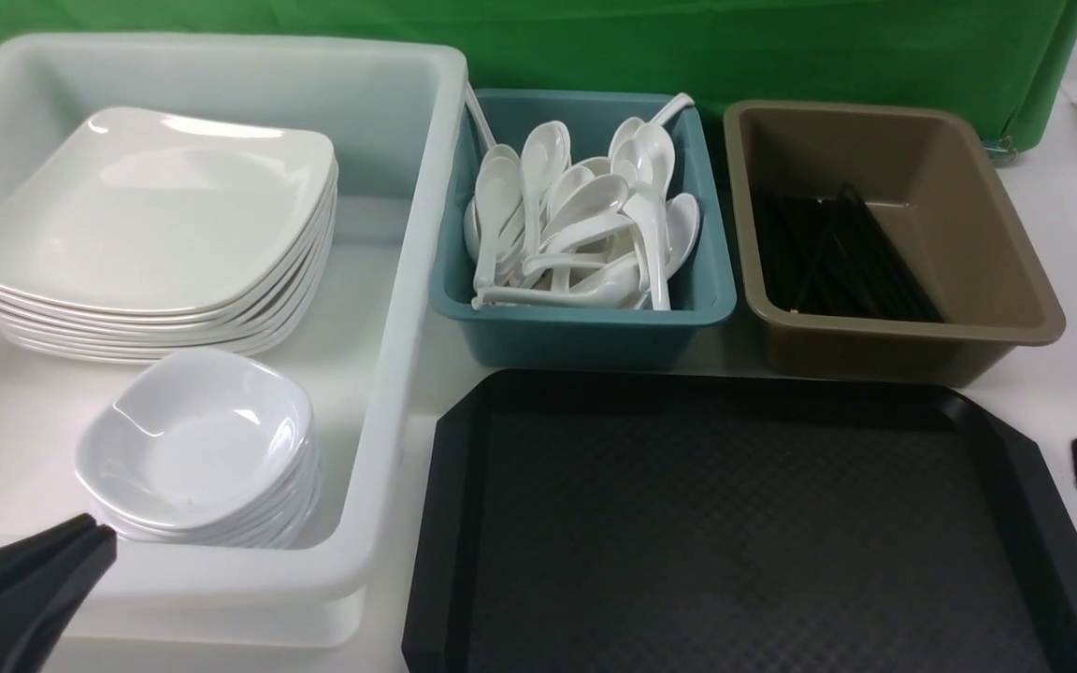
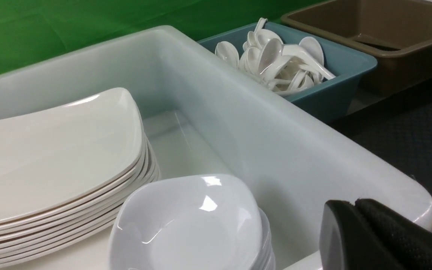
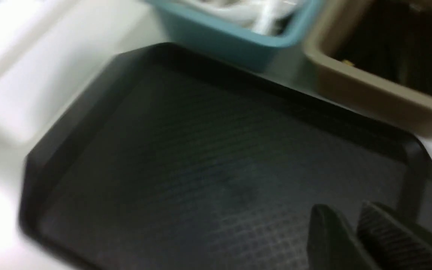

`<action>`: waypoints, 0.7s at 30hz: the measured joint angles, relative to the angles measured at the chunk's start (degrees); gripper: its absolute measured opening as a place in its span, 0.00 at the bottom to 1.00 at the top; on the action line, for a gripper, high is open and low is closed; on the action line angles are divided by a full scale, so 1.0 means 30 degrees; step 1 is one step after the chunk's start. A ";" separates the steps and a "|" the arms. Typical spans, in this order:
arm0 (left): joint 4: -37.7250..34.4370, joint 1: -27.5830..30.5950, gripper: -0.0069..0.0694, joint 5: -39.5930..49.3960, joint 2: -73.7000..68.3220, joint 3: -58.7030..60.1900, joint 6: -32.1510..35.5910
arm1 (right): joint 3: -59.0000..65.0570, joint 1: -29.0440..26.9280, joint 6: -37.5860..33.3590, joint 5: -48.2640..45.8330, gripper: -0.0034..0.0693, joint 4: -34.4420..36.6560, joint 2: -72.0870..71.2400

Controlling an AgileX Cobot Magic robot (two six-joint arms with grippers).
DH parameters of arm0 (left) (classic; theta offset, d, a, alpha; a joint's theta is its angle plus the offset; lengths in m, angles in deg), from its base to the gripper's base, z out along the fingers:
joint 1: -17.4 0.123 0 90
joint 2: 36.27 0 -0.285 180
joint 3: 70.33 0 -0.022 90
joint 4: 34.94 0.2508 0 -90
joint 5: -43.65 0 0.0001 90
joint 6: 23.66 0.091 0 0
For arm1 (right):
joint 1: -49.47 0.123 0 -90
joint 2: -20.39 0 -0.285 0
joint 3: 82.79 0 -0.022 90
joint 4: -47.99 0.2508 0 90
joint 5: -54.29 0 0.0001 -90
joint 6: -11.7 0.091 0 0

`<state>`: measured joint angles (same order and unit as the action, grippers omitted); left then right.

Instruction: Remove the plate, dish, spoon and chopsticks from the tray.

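The black tray [image 1: 735,523] lies bare at the front centre, with nothing on it. A plate [image 1: 155,196] tops a stack in the white tub, and a dish [image 1: 197,439] tops a smaller stack in front of it. Spoons [image 1: 585,215] fill the teal bin, and black chopsticks [image 1: 838,252] lie in the brown bin. My left gripper [image 1: 104,533] is shut and empty by the tub's near rim, close to the dish [image 2: 189,221]. My right gripper [image 3: 343,208] hovers over the tray's right corner [image 3: 418,157], jaws slightly open with nothing between them.
The white tub [image 1: 408,234] stands left of the tray. Behind the tray stand the teal bin [image 1: 585,336] and, to its right, the brown bin [image 1: 969,206]. A green cloth hangs at the back. White tabletop shows right of the tray.
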<state>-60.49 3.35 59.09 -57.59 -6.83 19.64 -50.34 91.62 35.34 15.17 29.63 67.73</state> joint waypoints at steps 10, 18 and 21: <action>0.0396 0.0000 0.11 0.0007 0.0000 0.0000 0.0000 | 0.9051 -0.8695 -0.6264 0.9637 0.07 0.2932 -0.6360; 0.0433 0.0000 0.11 0.0007 0.0000 0.0000 0.0024 | 1.4987 -1.2103 -0.5655 1.0795 0.07 0.3163 -1.2765; 0.0469 0.0000 0.11 0.0022 0.0017 0.0000 0.0024 | 1.5025 -1.2256 -0.5335 0.9955 0.07 0.3351 -1.3126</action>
<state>-59.08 3.35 59.16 -57.54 -6.83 19.71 -5.26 54.85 19.34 45.03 39.68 28.35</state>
